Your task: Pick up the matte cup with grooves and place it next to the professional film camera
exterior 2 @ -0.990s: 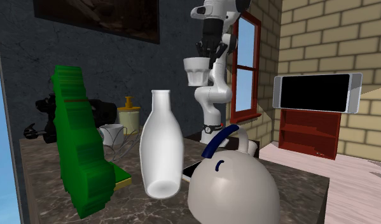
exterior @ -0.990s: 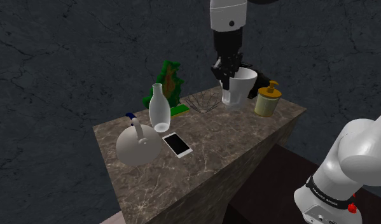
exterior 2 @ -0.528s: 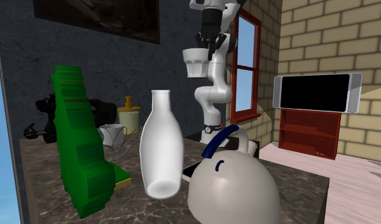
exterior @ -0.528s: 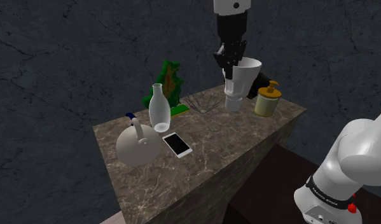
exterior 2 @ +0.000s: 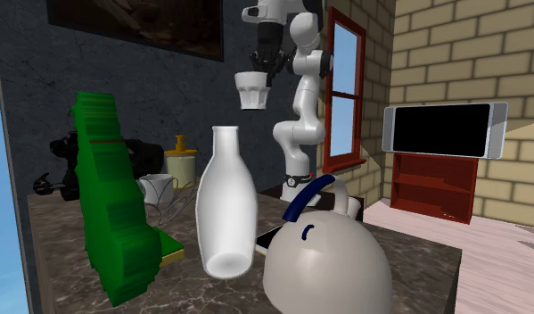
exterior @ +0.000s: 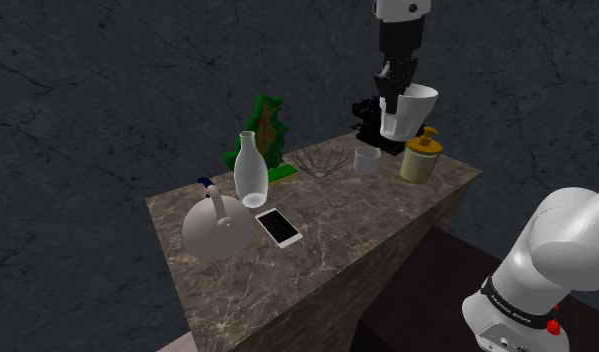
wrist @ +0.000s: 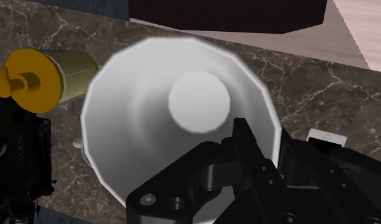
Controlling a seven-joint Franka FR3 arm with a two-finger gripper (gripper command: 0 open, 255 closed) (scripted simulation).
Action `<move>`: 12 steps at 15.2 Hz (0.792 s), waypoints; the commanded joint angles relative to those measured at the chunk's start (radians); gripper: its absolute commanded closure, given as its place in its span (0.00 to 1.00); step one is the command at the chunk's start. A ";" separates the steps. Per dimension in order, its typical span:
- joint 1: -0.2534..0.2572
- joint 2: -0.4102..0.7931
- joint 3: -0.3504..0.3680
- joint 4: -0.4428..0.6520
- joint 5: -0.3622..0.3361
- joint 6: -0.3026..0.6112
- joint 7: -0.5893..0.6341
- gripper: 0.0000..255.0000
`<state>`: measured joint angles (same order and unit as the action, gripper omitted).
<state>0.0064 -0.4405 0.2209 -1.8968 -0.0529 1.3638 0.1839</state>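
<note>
My gripper (exterior: 394,92) is shut on the rim of a white grooved cup (exterior: 407,110), one finger inside it and one outside. The cup hangs upright, well above the marble table (exterior: 347,235), over its far right corner in the shoulder view. Just behind and below it sits the black film camera (exterior: 370,115). In the second exterior view the cup (exterior 2: 250,91) hangs under the gripper (exterior 2: 263,70), and the camera (exterior 2: 64,161) shows behind the green object. The wrist view looks down into the cup (wrist: 163,108), with the gripper (wrist: 262,153) at its rim and the camera (wrist: 17,159) beside it.
A yellow soap dispenser (exterior: 422,155) stands right of the camera, with a small white cup (exterior: 366,158) and a wire basket (exterior: 319,158) in front. A white bottle (exterior: 250,170), a green object (exterior: 265,135), a round kettle (exterior: 217,228) and a phone (exterior: 279,227) occupy the left half.
The arm has lifted the cup and carried it toward the shoulder view's right, from over the small white cup to above the camera and dispenser. The grip has not changed.
</note>
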 commanded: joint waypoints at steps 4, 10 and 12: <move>-0.030 -0.071 -0.097 -0.071 -0.045 0.013 -0.128 1.00; -0.070 -0.117 -0.214 -0.116 -0.112 0.033 -0.277 1.00; -0.083 -0.124 -0.253 -0.123 -0.136 0.041 -0.326 1.00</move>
<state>-0.0693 -0.5519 -0.0096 -2.0048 -0.1752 1.3975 -0.1128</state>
